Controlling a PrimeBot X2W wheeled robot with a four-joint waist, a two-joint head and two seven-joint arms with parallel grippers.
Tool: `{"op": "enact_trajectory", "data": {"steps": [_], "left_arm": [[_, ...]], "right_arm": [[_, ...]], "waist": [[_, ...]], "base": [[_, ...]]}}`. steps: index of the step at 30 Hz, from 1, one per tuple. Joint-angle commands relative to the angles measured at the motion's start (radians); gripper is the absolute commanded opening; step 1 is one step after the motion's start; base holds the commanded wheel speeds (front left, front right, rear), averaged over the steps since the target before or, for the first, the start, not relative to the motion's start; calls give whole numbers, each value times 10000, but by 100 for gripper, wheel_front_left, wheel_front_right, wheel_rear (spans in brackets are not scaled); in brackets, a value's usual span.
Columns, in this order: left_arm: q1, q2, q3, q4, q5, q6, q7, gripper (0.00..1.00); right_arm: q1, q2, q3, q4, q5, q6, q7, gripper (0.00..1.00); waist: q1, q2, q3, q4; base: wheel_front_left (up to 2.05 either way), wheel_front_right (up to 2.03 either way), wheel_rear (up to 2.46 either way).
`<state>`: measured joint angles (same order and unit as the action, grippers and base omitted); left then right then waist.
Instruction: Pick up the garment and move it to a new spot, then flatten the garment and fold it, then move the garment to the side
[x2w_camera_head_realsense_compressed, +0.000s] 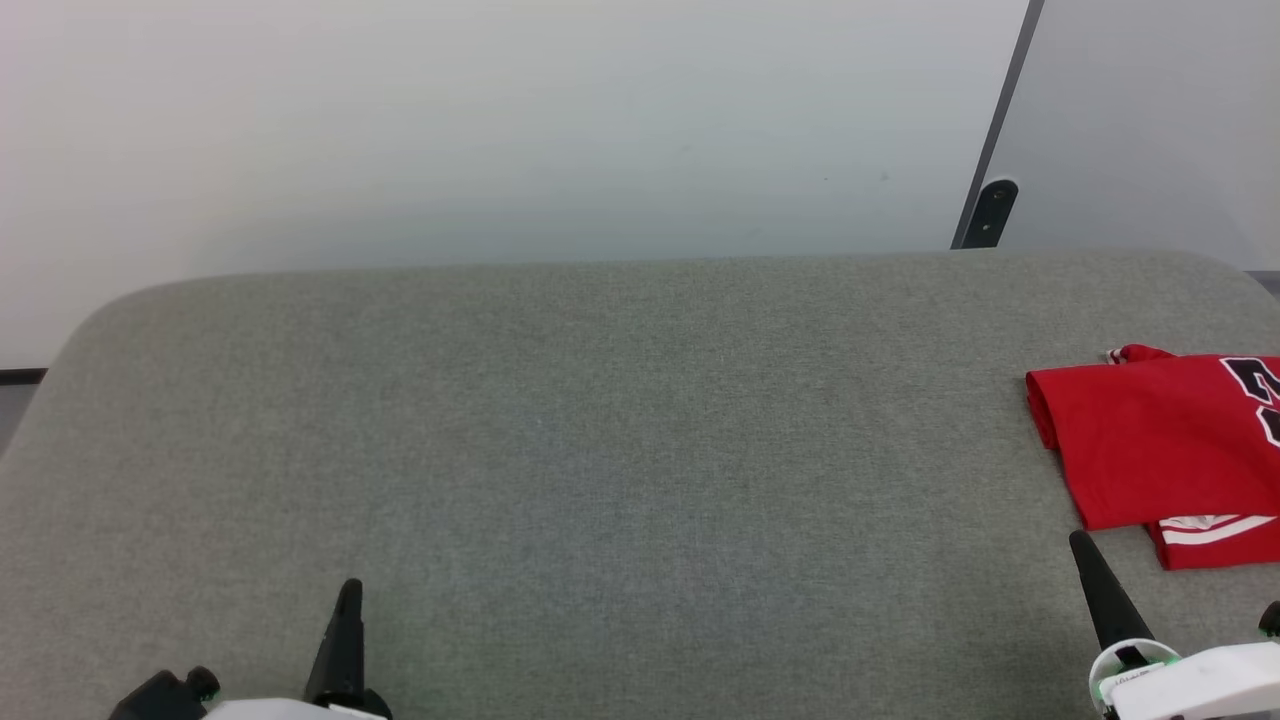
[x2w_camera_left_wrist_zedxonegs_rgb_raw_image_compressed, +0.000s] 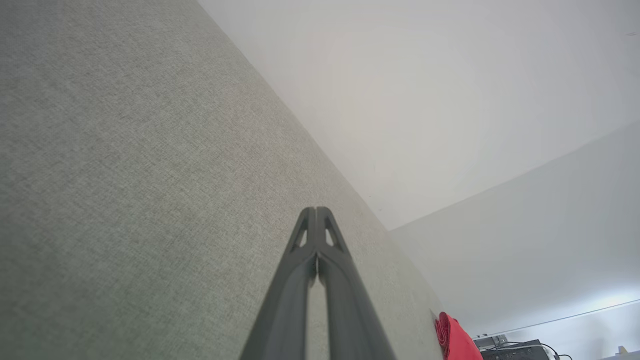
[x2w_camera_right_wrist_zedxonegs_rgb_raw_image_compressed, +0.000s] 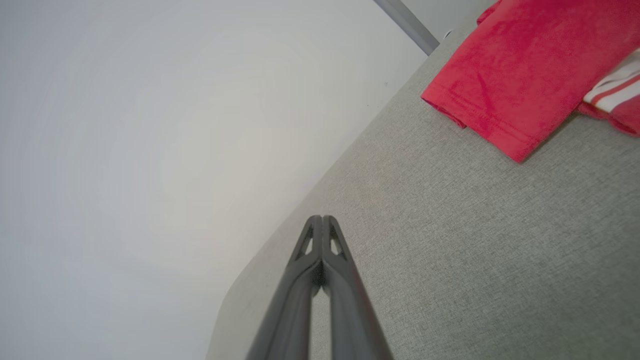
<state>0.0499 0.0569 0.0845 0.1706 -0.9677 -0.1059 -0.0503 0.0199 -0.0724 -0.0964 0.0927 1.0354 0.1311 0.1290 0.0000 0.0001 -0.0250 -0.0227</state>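
The garment (x2w_camera_head_realsense_compressed: 1160, 445), a red jersey with black white-edged lettering and white-striped trim, lies folded at the right edge of the grey cloth-covered table (x2w_camera_head_realsense_compressed: 600, 450). Part of it runs out of the head view. My right gripper (x2w_camera_head_realsense_compressed: 1082, 545) stands shut and empty just below the garment's near left corner, not touching it. In the right wrist view the garment (x2w_camera_right_wrist_zedxonegs_rgb_raw_image_compressed: 520, 70) lies up and to the right of the shut gripper (x2w_camera_right_wrist_zedxonegs_rgb_raw_image_compressed: 322, 218). My left gripper (x2w_camera_head_realsense_compressed: 349, 588) is shut near the table's front left, holding nothing. In the left wrist view its tips (x2w_camera_left_wrist_zedxonegs_rgb_raw_image_compressed: 316, 210) meet over bare cloth, and the garment (x2w_camera_left_wrist_zedxonegs_rgb_raw_image_compressed: 455, 340) shows far off.
A pale wall rises behind the table. A dark grey post (x2w_camera_head_realsense_compressed: 990, 200) with a black foot stands behind the back right edge. Dark equipment with cables (x2w_camera_left_wrist_zedxonegs_rgb_raw_image_compressed: 520, 349) sits past the garment in the left wrist view.
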Motion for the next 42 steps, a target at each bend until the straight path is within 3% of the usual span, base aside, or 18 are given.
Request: {"op": "enact_trajectory", "data": {"steps": [1,42], "left_arm": [[-232,19,46,-67,-284,-64,50,0],[-1160,-37,223,470,-4272,-207,1110,0]], "right_arm": [[-269,5,-62,-30,236,-3,-50,0],[-965,150,-149,987,3811,-4,-120,0]], "waist": [[0,-1,5,4],[0,-1,162,131]], "base": [[0,0,0],[0,0,0]]}}
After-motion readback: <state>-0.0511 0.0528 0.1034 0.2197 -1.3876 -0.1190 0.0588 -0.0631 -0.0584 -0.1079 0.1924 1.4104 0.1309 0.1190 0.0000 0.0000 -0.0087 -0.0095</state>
